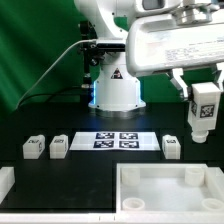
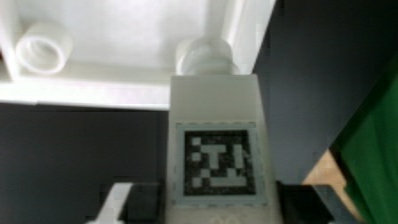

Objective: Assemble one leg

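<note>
Here the claw (image 1: 203, 90) was clenched on the held leg (image 1: 205, 108), gripping it off the table (image 1: 70, 185). The held leg hung higher than the marker board (image 1: 120, 140) and off to the exterior view's right of it, tag face toward that camera. Two loose legs (image 1: 46, 147) sat on the table to the exterior view's left of the marker board, and a third loose leg (image 1: 172, 147) sat just to its right. The tabletop panel (image 1: 165, 190) lay in front of the marker board. In the wrist view the held leg (image 2: 217, 110) ran out from the claw (image 2: 217, 200) over the tabletop panel's rim (image 2: 125, 85), beside a round corner socket (image 2: 45, 50).
</note>
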